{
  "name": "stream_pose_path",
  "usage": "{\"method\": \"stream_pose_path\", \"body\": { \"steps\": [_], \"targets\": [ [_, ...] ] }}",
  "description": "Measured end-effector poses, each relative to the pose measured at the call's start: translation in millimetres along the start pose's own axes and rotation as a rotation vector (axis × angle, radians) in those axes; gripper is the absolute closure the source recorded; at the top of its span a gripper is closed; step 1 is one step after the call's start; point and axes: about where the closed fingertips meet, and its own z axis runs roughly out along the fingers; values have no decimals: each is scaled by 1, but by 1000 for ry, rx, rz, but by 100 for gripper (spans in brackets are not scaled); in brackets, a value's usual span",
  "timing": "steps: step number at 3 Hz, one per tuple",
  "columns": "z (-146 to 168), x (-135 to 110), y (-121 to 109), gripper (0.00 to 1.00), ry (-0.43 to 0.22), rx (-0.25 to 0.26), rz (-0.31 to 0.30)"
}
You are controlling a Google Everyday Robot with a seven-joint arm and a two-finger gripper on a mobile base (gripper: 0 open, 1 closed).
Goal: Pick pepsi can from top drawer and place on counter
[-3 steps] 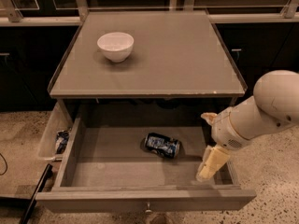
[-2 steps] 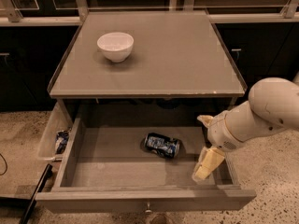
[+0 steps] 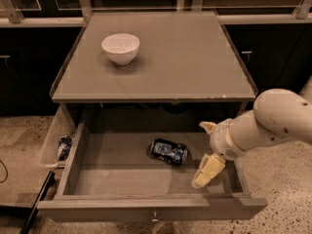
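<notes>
The robot's gripper (image 3: 200,154), fingers spread apart and holding nothing, hangs inside the open top drawer (image 3: 146,207), the pepsi can (image 3: 169,151) lying on its side just beside it toward the drawer's middle, a white bowl (image 3: 120,48) on the bench (image 3: 195,67) well beyond.

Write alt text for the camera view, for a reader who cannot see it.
A robot's open gripper hangs inside the pulled-out top drawer, just right of a pepsi can lying on its side, not touching it. Above, a white bowl sits on the grey counter.
</notes>
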Motion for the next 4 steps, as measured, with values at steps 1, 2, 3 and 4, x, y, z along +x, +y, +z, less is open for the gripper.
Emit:
{"method": "stream_pose_path", "body": {
  "steps": [1,2,3,4],
  "targets": [
    [32,-4,-7,0,-69,7,13],
    [62,-10,-12,0,-101,23,5],
    [88,-16,-22,0,-94,52,-17],
    [105,-25,-35,0,-97,73,-22]
  ]
}}
